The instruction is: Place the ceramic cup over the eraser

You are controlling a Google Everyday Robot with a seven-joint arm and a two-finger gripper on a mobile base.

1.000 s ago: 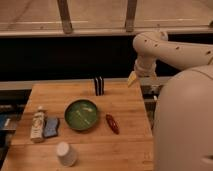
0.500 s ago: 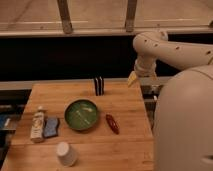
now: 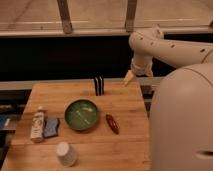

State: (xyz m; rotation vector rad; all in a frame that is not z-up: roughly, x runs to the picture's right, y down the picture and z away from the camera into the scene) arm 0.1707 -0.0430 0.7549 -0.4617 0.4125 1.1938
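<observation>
The white ceramic cup (image 3: 66, 153) stands upside down near the front left of the wooden table (image 3: 130, 145). The eraser (image 3: 99, 86), a small black block with pale stripes, stands upright at the table's far edge, about the middle. My gripper (image 3: 129, 77) hangs from the white arm at the far right of the table, high above the table. It is to the right of the eraser and far from the cup. It holds nothing that I can see.
A green bowl (image 3: 81, 114) sits mid-table. A red pepper-shaped thing (image 3: 112, 123) lies to its right. A white labelled bottle (image 3: 37, 123) and a flat blue pad (image 3: 51, 127) lie at the left. My white body (image 3: 182, 125) fills the right side.
</observation>
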